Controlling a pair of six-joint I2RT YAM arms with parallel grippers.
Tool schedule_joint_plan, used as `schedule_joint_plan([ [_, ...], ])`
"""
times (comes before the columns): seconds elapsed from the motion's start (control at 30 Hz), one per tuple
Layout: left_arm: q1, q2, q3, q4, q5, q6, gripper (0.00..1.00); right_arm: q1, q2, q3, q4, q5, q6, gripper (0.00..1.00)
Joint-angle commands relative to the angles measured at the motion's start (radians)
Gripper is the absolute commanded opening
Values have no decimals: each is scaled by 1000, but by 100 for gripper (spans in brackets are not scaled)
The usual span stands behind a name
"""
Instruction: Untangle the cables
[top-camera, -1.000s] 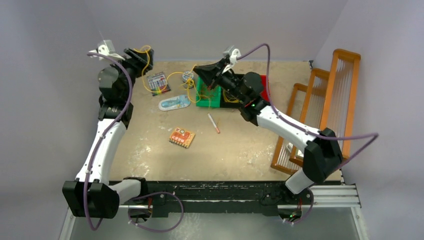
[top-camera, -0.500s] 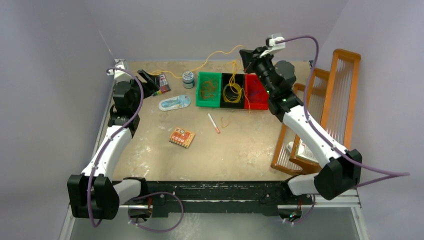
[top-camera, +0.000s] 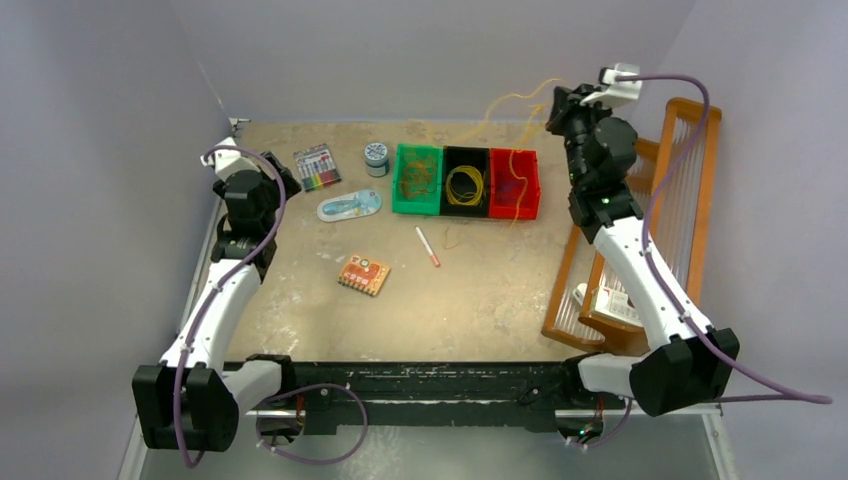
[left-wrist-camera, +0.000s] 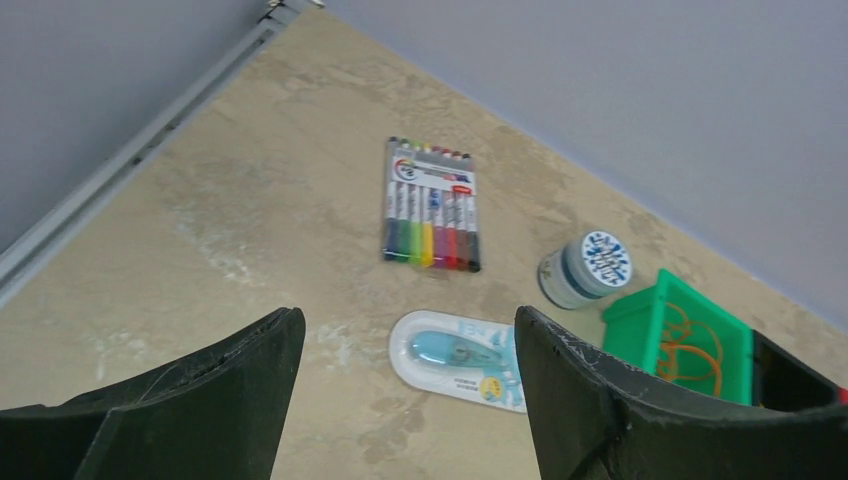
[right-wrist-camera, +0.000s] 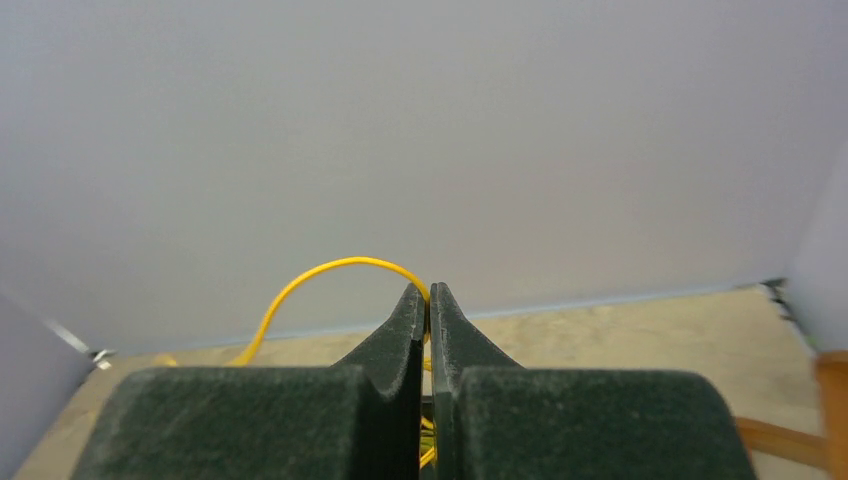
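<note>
Up in the upper right, the right gripper (right-wrist-camera: 428, 296) is pinched shut on a yellow cable (right-wrist-camera: 345, 260). Pull slowly so it won't snag the bins (top-camera: 465, 150). Left gripper (left-wrist-camera: 407, 322), upper left, gapes wide, empty.

Top cam's mounted high behind the arm bases, tilted down so the whole table (top-camera: 480, 300) fits, bases along the bottom edge. Left wrist cam peers out over the left gripper (left-wrist-camera: 405, 315), fairly close, down at the upper-left bit of that view: marker pack (left-wrist-camera: 430, 205), round tin (left-wrist-camera: 587, 268) and green bin (left-wrist-camera: 690, 335) show in both. Right wrist cam looks nearly level past the right gripper (right-wrist-camera: 428, 295) at the back wall (right-wrist-camera: 400, 130).
</note>
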Motion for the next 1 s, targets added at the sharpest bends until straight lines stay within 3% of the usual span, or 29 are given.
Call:
schedule_joint_plan([
  [0.0, 14, -24, 19, -33, -95, 80, 77, -115, -41, -4, -10, -8, 14, 0],
  [0.2, 15, -29, 7, -3, -48, 85, 77, -163, -45, -7, -28, -108, 31, 0],
  [0.3, 15, -36, -41, 146, 208, 87, 77, -163, -48, 0, -31, -192, 51, 0],
  [0.43, -8, -44, -142, 456, 467, -40, 78, -163, -65, 3, -32, -206, 78, 0],
  [0.67, -337, -57, -224, 690, 446, 90, 79, -162, -90, 26, -28, -290, 226, 0],
  [0.8, -466, -12, -302, 960, 432, 137, 79, -155, -92, 19, -12, -364, 310, 0],
  [0.97, -620, 107, -275, 1107, 450, 235, 79, -88, -104, -16, 23, -346, 355, 0],
])
